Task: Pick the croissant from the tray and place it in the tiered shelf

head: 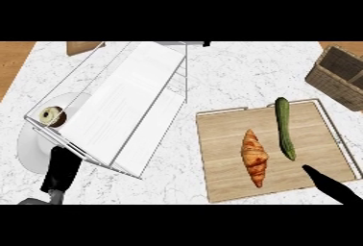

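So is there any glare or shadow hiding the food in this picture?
Head view: light is even, with no glare on the croissant or cucumber; both read clearly against the wooden tray. The white shelf looks washed out, its panels hard to separate; the doughnut behind its wires stays visible.

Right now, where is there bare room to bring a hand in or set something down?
Bare counter lies between the shelf and the tray, and behind the tray up to the basket. The tray's left part is free. Its right side is crowded: croissant, cucumber, right hand.
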